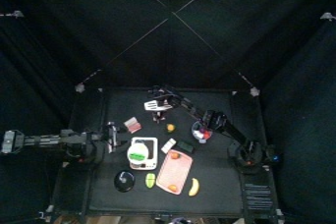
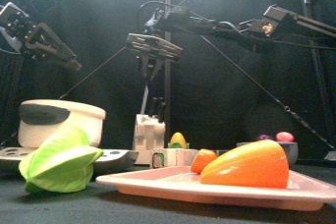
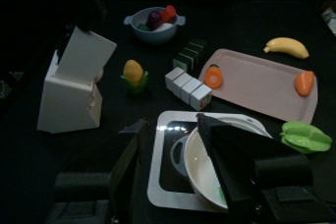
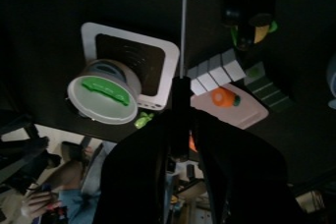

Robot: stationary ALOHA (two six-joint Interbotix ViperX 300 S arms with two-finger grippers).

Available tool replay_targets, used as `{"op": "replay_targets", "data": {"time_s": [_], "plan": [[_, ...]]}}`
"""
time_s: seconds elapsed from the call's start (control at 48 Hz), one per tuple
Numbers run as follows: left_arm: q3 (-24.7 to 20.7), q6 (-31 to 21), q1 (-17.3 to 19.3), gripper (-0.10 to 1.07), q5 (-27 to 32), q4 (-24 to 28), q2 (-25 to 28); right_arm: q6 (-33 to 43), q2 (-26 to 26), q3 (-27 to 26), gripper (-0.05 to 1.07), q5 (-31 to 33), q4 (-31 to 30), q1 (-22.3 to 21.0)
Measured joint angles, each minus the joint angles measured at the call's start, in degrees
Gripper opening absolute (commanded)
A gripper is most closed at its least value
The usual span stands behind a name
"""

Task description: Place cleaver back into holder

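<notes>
Right fingers (image 4: pixel 164 144): pointing down at the back of the worktop (image 1: pixel 105 174), left of centre. The cleaver (image 4: pixel 187 51) runs out from between them as a thin whitish-grey line, seen edge-on. Cannot tell if they pinch it or only stand around it. From the front the cleaver (image 2: pixel 144 98) hangs upright as a pale narrow strip below my right fingers. Its lower end is at the top of the white holder (image 2: pixel 148 135). Can't see if it sits in a slot. From above it is only a small whitish patch (image 1: pixel 153 105).

Left fingers (image 3: pixel 230 159): wide apart, holding nothing, hovering at the left edge of the worktop over a white toy stove with a white pot (image 3: pixel 203 169) on it.

Near the holder: a yellow-and-green piece (image 2: pixel 178 140) just beside it. A pink tray (image 2: pixel 144 181) with an orange pepper (image 2: pixel 247 166) sits at the front, and a green leafy piece (image 2: pixel 59 161) left of the tray. A red-and-white piece (image 1: pixel 130 124) lies apart from the holder, toward the left.
</notes>
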Motion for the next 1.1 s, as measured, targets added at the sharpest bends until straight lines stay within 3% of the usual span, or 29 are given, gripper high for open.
{"op": "replay_targets", "data": {"time_s": [0.458,0.833,1.104], "plan": [[0.0,0.0,0.0,0.84,0.3,0.0,0.0,-3.3,0.9,-0.7,0.64,-0.4,-1.1,-0.4],[0.0,-0.1,0.0,0.84,0.4,0.0,0.0,-4.2,0.9,-0.7,0.81,-0.4,-4.9,-0.5],[0.1,0.0,0.0,0.84,0.4,0.0,0.0,-4.3,0.9,-2.3,0.82,-1.1,-5.7,-0.7]]}}
